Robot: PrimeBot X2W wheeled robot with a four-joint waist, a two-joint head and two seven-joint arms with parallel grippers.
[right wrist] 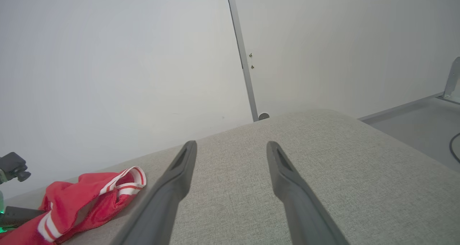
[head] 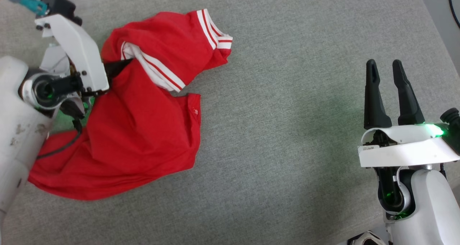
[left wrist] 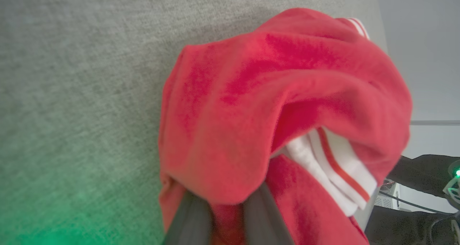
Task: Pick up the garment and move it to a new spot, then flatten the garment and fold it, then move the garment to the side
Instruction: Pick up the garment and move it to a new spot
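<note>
Crumpled bright red striped-trim garment [head: 143, 130] clamped between left gripper [head: 122, 64] fingers. Right gripper [head: 383, 67] fingers stand apart. Relocation, flattening and folding judged outstanding.

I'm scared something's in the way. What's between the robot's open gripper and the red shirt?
Nothing's in the way: in the head view, only bare grey cushion lies between the right gripper and the garment.

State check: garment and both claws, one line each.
garment: crumpled and unfolded, lying bunched on the grey cushion, with striped trim showing.
left claw: shut on the garment, fingers buried in the cloth.
right claw: open and empty, well apart from the garment.
</note>
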